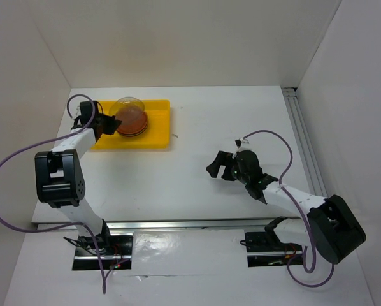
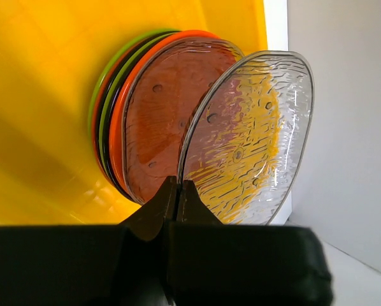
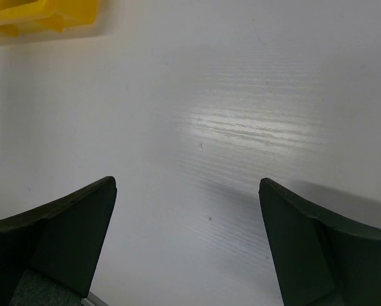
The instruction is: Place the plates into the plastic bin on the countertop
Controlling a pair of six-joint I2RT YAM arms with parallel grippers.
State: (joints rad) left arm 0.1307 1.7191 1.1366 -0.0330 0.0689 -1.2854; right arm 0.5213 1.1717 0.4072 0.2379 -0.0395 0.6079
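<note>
The yellow plastic bin [image 1: 159,129] lies at the far left of the white countertop [image 1: 241,121]. A stack of plates [image 1: 134,125] lies in it; the left wrist view shows lime green, black and orange rims with a translucent grey plate [image 2: 162,121] on top. My left gripper [image 1: 110,121] is shut on the rim of a second translucent grey plate [image 2: 251,137], held tilted over the stack [image 1: 125,106]. My right gripper [image 1: 218,166] is open and empty above bare countertop [image 3: 229,95], right of the bin.
White walls enclose the countertop on the left, back and right. A metal rail [image 1: 303,134] runs along the right side. The bin's corner [image 3: 44,13] shows at the top left of the right wrist view.
</note>
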